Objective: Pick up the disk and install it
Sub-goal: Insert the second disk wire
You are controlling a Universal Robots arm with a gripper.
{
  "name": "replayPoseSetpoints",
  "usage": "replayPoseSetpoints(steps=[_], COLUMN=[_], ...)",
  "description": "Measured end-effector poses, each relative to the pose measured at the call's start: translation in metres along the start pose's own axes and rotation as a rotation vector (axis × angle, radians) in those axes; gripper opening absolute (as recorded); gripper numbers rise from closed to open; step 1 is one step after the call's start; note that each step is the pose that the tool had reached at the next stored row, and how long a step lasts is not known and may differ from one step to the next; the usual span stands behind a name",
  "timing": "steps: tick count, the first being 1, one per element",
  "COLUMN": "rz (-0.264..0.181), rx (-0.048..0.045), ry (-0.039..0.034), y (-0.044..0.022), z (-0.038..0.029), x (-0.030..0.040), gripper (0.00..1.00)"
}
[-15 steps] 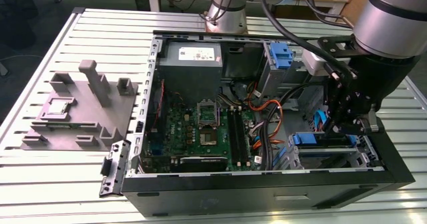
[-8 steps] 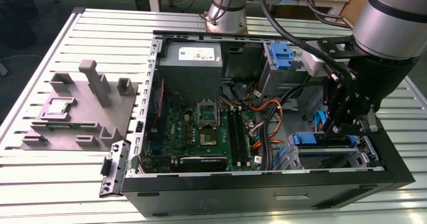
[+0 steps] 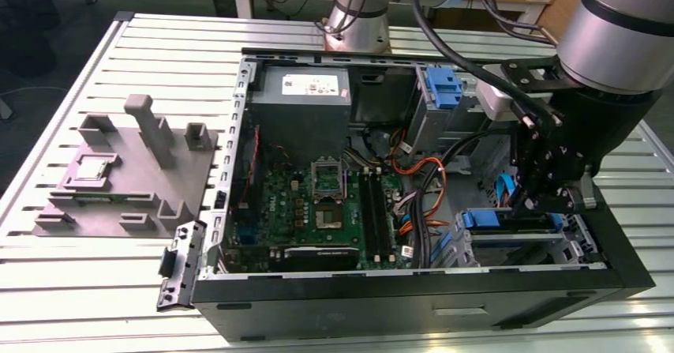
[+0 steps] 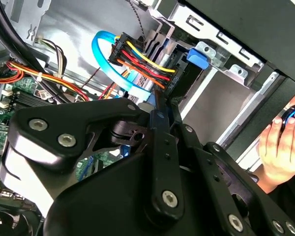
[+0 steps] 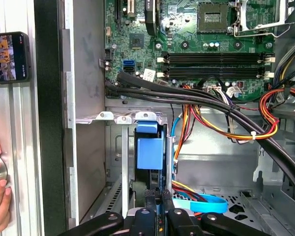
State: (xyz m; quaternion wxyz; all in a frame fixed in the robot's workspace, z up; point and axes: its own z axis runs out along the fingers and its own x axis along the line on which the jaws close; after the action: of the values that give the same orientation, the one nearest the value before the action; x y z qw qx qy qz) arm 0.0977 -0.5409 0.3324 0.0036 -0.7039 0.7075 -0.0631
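While the arm reaches down into the open computer case (image 3: 632, 266), the pincer (image 5: 156, 204) sits low over the drive cage (image 5: 123, 147), its black fingers (image 5: 148, 196) shut together at a thin upright edge. That edge looks like the disk (image 5: 150, 152), standing on its side in the cage with its blue rail facing up, directly ahead of the fingertips. In my judgement the pincer is shut and empty, its tips against the disk, which sits edge-on in the cage. In the exterior view the pincer (image 3: 550, 199) hangs just above the blue-trimmed bay (image 3: 495, 220) at the case's front corner, so the disk seems to be partly home already.

Just beyond the pincer, a bundle of red, yellow and orange wires (image 4: 147, 64) and a flat blue data cable (image 4: 108, 56) loop close to the slot, crowding the path. Farther off lies the motherboard (image 5: 211, 44) with its memory slots. Beside the case, a person's hand (image 4: 280, 147) rests on a round control on the slatted tabletop (image 3: 126, 274), near a phone (image 5: 9, 56).
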Motion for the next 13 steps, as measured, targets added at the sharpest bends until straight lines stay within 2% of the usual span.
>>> replayPoseSetpoints(steps=[10, 11, 13], rz=[0.000, 0.000, 0.001], rx=[-0.0001, -0.0001, -0.0002], ry=[-0.0008, -0.0027, -0.0133], y=[-0.0002, -0.0001, -0.0001], z=[-0.0021, -0.0018, -0.0014], x=[0.0012, 0.0017, 0.0026], gripper=[0.16, 0.16, 0.16])
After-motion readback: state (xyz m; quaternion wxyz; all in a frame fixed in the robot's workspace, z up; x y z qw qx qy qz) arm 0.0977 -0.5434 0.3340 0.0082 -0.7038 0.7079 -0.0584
